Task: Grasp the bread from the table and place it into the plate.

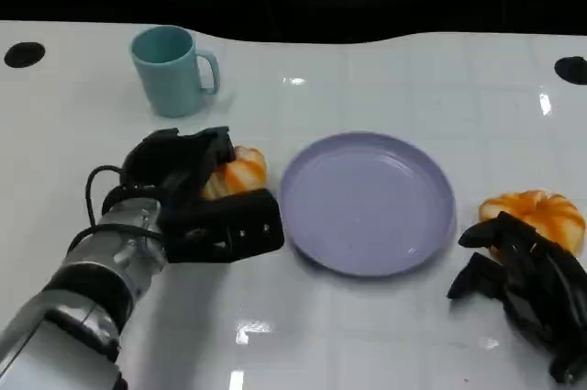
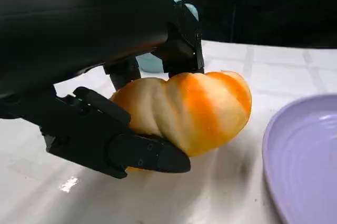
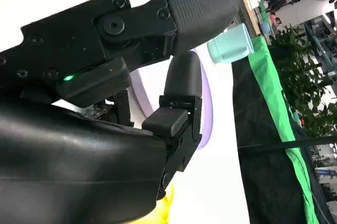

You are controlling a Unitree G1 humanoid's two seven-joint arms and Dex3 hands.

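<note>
The bread (image 2: 184, 110) sits on the counter (image 1: 367, 335) just left of the plate (image 1: 367, 202), the left hand (image 1: 197, 202) with its fingers (image 2: 118, 142) clamped around it. It looks soft and light — best cradled gently across its ridged sides. The right hand (image 1: 523, 284) rests with fingers apart — empty.

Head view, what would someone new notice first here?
Probably the left hand, its black fingers wrapped around an orange bread roll just left of the empty purple plate. A second roll lies right of the plate, beside the right hand, and a teal mug stands behind.
</note>
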